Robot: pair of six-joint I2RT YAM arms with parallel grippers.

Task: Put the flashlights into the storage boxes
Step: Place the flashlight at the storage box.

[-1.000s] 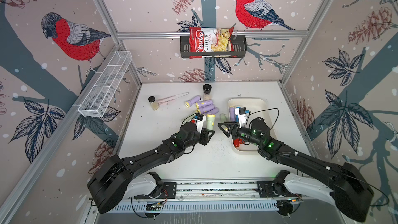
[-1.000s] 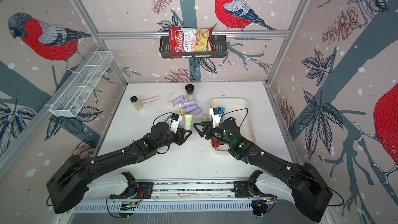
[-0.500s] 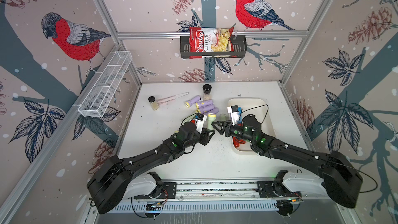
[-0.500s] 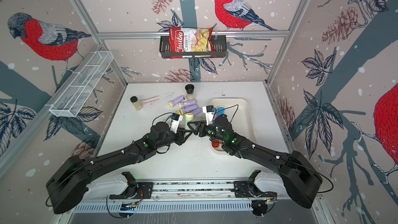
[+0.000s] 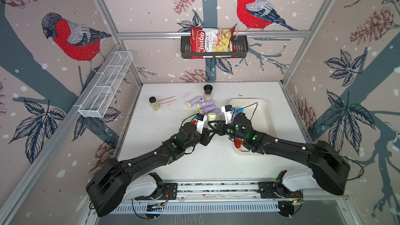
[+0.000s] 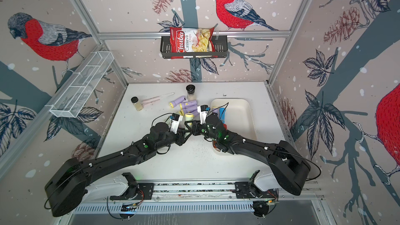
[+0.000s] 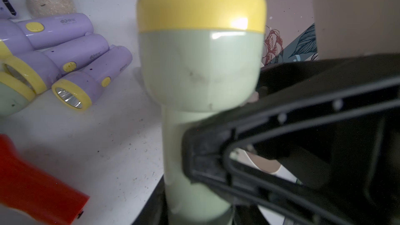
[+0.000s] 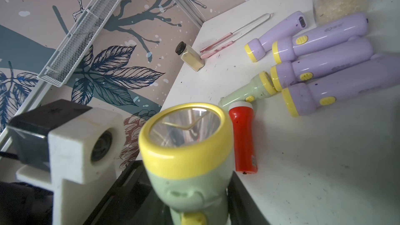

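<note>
White wire mesh basket is being carried on the left wall. On the desk near it, a small black-lidded jar and pink tweezers are being shown just beside each other. Further right, four lilac flashlights are being seen lying side by side, with a taller jar standing behind them and a red flashlight lying in front. At the middle, a pale green flashlight with a yellow head is being held upright by the left tool. The left tool is being clamped on the lower handle, and the right tool is being closed around the handle just under the head. To the right, a cream storage tray is being partly covered by the right arm. A blue flashlight and a second red flashlight are being seen lying inside it.
</note>
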